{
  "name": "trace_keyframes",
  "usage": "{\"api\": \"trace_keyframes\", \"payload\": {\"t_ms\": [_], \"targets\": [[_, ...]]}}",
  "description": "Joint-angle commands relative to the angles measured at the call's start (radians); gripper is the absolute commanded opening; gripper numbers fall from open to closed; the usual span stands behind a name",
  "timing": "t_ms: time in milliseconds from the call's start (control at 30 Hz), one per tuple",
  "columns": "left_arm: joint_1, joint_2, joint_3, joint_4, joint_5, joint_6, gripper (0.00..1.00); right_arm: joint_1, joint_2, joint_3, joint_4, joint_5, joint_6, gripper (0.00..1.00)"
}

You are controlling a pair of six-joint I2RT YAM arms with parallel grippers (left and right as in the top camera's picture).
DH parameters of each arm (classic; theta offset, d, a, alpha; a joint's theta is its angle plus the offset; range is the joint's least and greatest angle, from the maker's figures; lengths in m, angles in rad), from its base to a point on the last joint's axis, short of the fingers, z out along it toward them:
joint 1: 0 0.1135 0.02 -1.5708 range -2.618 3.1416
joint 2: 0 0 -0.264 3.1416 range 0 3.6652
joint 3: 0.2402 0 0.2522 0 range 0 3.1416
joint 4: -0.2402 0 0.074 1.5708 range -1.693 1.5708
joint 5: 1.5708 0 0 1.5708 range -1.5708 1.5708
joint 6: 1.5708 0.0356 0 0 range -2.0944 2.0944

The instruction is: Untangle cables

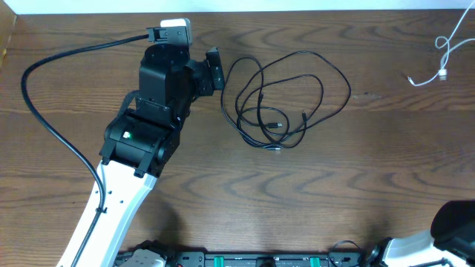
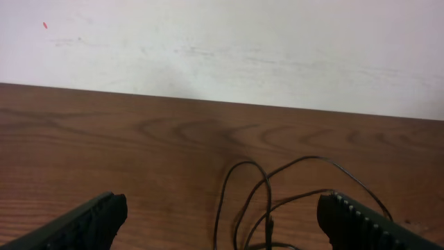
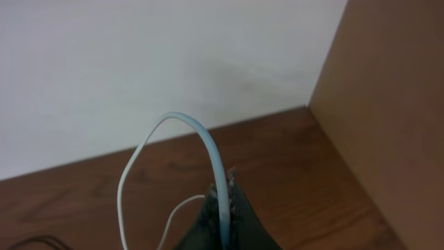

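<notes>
Two claws busy: left claw (image 2: 222, 208) spread wide, black cables (image 1: 267, 111) dead ahead of it and nearest; right claw (image 3: 223, 196), well away from it, pinches the white cable (image 3: 177, 115).

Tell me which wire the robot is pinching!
The white cable: the right gripper, shut, pinches it. The black cables lie loose on the table before the open left gripper.

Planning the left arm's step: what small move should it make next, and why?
Probably ease the left gripper forward and down onto the black cables: its jaws stand open, the loops lie just ahead; the right gripper holds the white cable.
</notes>
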Motion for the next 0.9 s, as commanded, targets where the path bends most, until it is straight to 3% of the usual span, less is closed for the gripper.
{"api": "trace_keyframes", "payload": {"t_ms": [0, 200, 467, 633, 867], "targets": [[0.004, 0.006, 0.003, -0.001, -0.003, 0.005, 0.92, -0.012, 0.068, -0.001, -0.006, 0.042, -0.034, 0.01], [0.004, 0.006, 0.003, 0.002, -0.003, 0.005, 0.92, -0.036, 0.164, -0.001, 0.035, 0.147, -0.059, 0.01], [0.004, 0.035, 0.003, 0.054, -0.003, 0.005, 0.92, -0.118, 0.189, -0.001, 0.229, 0.201, -0.058, 0.01], [0.004, 0.077, 0.003, 0.084, -0.003, 0.004, 0.92, -0.154, 0.199, -0.001, 0.244, 0.208, -0.058, 0.01], [0.004, 0.092, 0.003, 0.094, -0.003, 0.005, 0.92, -0.152, 0.352, -0.001, 0.275, 0.2, -0.018, 0.01]]}}
